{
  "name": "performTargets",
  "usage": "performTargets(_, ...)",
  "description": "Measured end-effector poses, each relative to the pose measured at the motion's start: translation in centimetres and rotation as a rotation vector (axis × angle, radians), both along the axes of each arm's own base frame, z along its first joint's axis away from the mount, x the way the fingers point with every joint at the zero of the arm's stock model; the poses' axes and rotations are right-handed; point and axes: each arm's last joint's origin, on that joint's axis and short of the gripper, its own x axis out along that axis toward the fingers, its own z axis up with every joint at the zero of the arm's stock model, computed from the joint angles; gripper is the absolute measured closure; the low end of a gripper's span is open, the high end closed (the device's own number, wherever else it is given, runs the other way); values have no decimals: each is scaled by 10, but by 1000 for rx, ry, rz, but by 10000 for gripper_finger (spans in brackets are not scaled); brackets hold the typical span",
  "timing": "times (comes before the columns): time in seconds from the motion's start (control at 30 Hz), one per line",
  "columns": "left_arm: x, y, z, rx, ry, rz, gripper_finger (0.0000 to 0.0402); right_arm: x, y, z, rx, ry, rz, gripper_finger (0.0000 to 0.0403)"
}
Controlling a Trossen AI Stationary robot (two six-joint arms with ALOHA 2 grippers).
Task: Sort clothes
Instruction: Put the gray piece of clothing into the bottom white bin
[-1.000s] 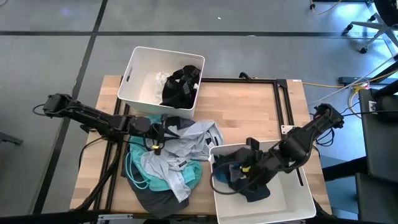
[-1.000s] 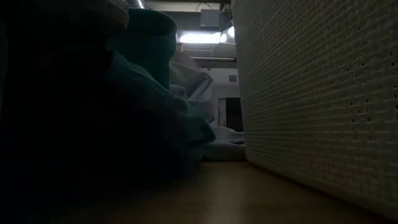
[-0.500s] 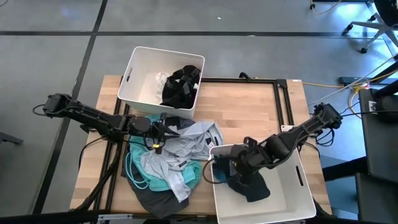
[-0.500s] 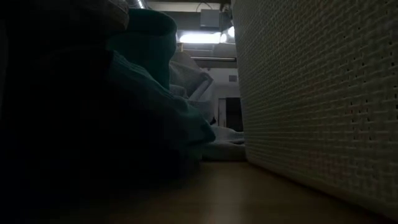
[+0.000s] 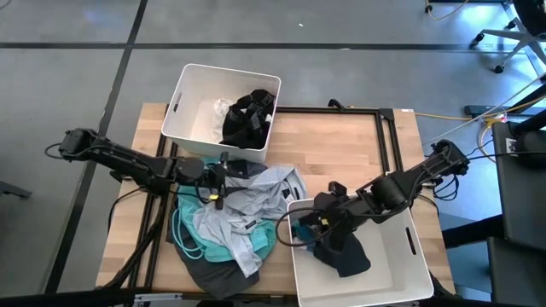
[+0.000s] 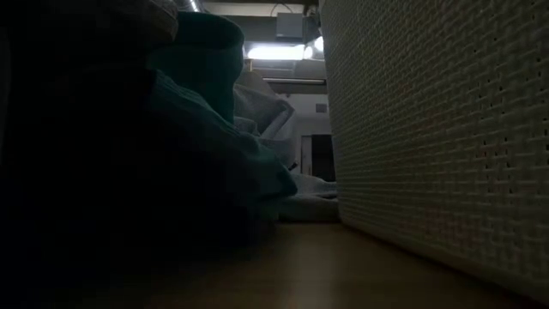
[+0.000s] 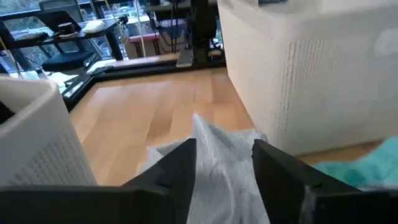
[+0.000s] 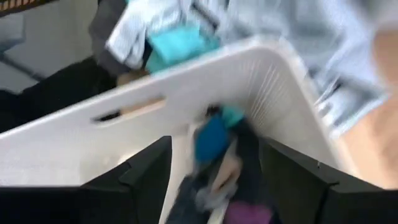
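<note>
— Where are your jaws?

— Left gripper: jaws apart over the pale grey-blue garment, arm stretched low across the table. Right gripper: jaws apart over the near bin, above dark clothes.

— Remaining clothes?

— Piled between bins.

Colours on the light brown wooden table

Two white bins, one with black clothes, one with dark grey and bright blue clothes; a pile of pale grey-blue, teal and dark grey; black arms.
</note>
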Motion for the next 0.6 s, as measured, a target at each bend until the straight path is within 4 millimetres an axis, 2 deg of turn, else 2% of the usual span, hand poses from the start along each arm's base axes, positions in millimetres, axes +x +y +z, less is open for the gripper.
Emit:
performTargets(0.17, -11, -3, 21, -10, 75, -13, 238, 9, -3, 9, -254, -188, 15, 162)
performTargets(0.3, -27, -1, 32, -89, 134, 9, 244, 27, -9, 9, -430, -308, -9, 162)
performTargets(0.47, -47, -1, 31, -166, 218, 31, 252, 65, -28, -3, -442, -376, -24, 162)
performTargets(0.6, -54, -2, 22, -212, 277, 51, 254, 97, -47, -26, -402, -340, 16, 162)
